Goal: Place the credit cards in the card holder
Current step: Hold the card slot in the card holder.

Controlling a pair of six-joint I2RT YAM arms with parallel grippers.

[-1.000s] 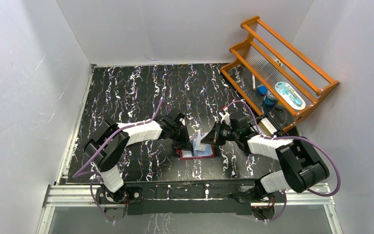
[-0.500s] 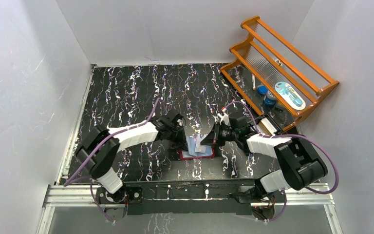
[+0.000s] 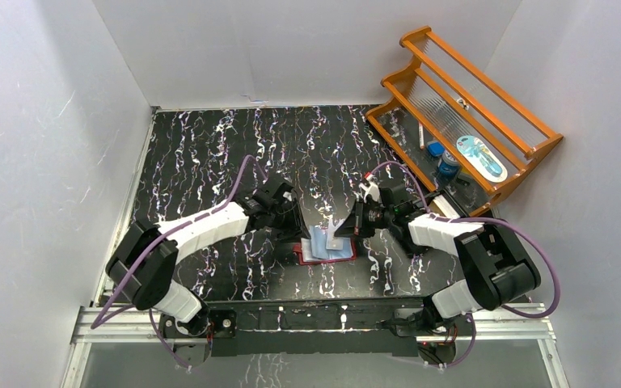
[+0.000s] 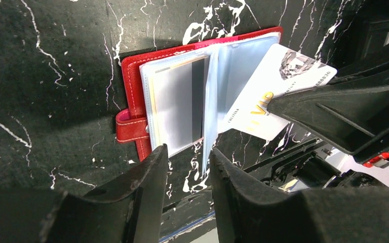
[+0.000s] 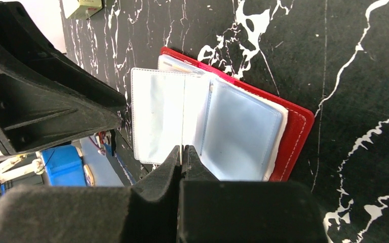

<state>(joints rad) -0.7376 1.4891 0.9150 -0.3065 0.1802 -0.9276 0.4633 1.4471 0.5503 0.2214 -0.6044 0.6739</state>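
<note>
**Aiming card at the open leaves**

Pinching with the pressed-together right tool [image 5: 182, 152] a pale credit card [image 4: 278, 86], edge-on. Slanting its long axis from upper right to lower left in the left wrist view, leading corner at the clear leaves of the red card holder [image 4: 131, 91], open on the tabletop [image 4: 40, 61]. Flanking one upright leaf with the spread left tool [image 4: 187, 162]. Likely needs sliding down-left.
</note>
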